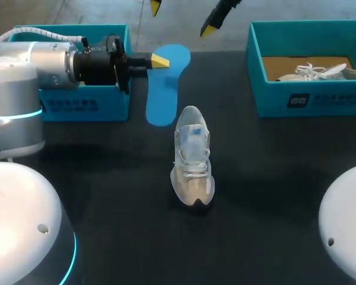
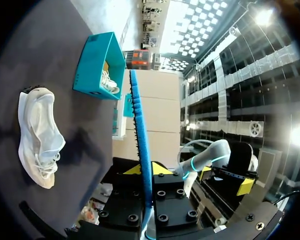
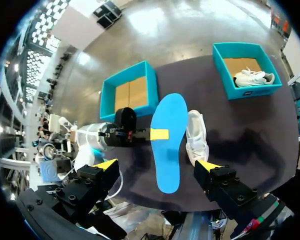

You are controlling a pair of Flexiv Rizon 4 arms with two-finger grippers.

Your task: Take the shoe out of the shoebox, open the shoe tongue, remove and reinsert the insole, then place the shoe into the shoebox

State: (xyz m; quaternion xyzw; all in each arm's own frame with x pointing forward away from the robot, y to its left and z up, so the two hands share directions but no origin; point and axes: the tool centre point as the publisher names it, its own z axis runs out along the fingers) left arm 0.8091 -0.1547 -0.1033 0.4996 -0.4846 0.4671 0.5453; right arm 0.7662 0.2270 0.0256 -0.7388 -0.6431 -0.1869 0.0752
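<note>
Smooth blue insole (image 1: 165, 89) clamped flat in the left hand (image 1: 160, 61), held over the dark table (image 1: 107, 225).
The left hand's fingers close on one long edge of the thin, round-ended insole. Its long axis runs near to far, roughly parallel to the shoe (image 1: 193, 157) beside it. That pale mesh, white-laced shoe stands on its sole mid-table, dark-tipped end toward the robot. The right hand (image 1: 182, 17) hangs spread wide, empty.
</note>
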